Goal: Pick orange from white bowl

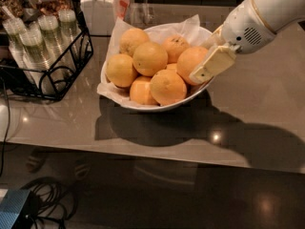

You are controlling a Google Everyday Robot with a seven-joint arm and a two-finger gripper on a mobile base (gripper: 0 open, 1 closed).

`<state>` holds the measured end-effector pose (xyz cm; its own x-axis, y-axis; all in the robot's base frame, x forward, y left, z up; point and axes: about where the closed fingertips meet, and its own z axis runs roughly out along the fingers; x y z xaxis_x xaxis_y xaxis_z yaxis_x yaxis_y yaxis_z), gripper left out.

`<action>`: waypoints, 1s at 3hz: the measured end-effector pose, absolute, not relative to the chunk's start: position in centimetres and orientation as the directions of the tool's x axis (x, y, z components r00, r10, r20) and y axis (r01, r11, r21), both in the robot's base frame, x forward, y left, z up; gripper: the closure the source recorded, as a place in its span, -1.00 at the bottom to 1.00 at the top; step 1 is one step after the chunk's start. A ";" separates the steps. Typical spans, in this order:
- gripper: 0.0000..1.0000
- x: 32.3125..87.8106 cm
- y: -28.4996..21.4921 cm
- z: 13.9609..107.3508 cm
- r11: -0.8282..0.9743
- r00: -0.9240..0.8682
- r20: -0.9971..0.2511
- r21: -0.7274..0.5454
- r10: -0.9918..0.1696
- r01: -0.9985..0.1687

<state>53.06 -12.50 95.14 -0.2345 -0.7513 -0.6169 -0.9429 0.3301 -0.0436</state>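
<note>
The white bowl [143, 106], lined with crumpled white paper, stands mid-table and holds several oranges. The orange [188, 61], large, smooth and deep orange, lies at the right side of the pile, beside a smaller speckled orange [175, 46]. My gripper [209, 66] reaches in from the upper right over the bowl's right rim. Its cream-coloured pad lies against the right side of the orange. Paler oranges [150, 58] fill the left and front of the bowl.
A black wire rack [47, 56] with stacked plastic cups stands left of the bowl. A white jar [97, 8] stands behind it. The table's front edge runs below the bowl, with cables and a blue box [14, 211] on the floor.
</note>
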 end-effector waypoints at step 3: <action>-0.18 54.4 -11.9 93.7 0.301 -0.256 -0.616 0.032 -0.745 -0.953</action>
<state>54.44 -11.87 93.71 -0.2561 -0.7448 -0.6162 -0.9530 0.3013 0.0320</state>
